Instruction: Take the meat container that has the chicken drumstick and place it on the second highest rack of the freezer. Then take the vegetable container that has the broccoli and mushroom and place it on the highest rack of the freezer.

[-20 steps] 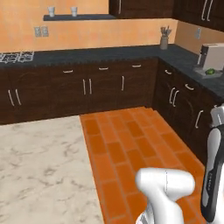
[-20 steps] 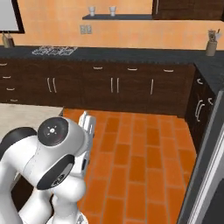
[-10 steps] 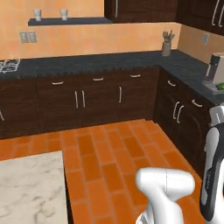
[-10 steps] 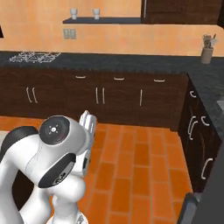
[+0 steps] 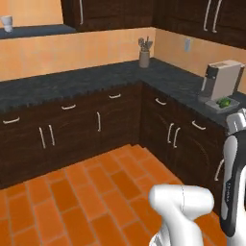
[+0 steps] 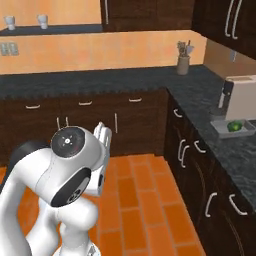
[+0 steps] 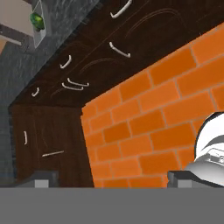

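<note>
Far beyond open gripper [image 7: 107, 179], counter, broccoli [image 7: 36, 20]

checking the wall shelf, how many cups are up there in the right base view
2: one white cup at the left end of the shelf, the other white cup just to its right. More may sit past the picture's left edge.

The arm is folded low, its hand [image 7: 109, 178] spread wide, empty.

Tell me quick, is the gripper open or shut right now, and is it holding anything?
Gripper: open, its two tips wide apart, nothing between them; it looks down over the orange brick floor.
</note>
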Available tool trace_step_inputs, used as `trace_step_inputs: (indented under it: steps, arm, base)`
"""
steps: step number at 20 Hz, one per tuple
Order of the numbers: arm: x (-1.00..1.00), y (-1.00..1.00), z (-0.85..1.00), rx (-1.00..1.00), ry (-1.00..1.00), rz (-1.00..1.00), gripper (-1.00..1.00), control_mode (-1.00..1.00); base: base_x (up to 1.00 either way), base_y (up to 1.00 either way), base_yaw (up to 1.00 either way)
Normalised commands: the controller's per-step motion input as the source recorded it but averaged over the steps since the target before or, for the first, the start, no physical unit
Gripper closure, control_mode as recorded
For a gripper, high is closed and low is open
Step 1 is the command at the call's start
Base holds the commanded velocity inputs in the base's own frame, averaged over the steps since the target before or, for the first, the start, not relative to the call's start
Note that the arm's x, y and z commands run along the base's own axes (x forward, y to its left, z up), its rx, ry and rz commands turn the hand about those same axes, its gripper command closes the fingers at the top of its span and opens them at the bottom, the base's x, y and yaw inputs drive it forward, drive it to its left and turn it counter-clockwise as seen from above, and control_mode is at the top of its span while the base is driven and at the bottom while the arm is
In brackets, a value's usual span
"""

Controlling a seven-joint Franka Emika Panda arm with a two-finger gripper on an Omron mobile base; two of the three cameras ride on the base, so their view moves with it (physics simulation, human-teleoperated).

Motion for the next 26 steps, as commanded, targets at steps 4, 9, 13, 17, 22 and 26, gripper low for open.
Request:
trace_step_inputs:
  steps: [4, 9, 13, 17, 22, 26]
  arm:
    - [0.0, 0.0, 0.0, 0.0, 0.0, 0.0, -1.0, 1.0]
    - [0.0, 0.0, 0.0, 0.0, 0.0, 0.0, -1.0, 1.0]
    - [0.0, 0.0, 0.0, 0.0, 0.0, 0.0, -1.0, 1.0]
    - [0.0, 0.0, 0.0, 0.0, 0.0, 0.0, -1.0, 1.0]
    - [0.0, 0.0, 0.0, 0.0, 0.0, 0.0, -1.0, 1.0]
    - [0.0, 0.0, 0.0, 0.0, 0.0, 0.0, -1.0, 1.0]
  base:
    - [0.71, 0.03, -0.73]
    - [0.77, 0.3, -0.76]
    - [0.92, 0.69, -0.73]
    - [1.0, 0.93, -0.68]
    - [1.0, 0.79, -0.66]
    - [1.0, 0.34, -0.51]
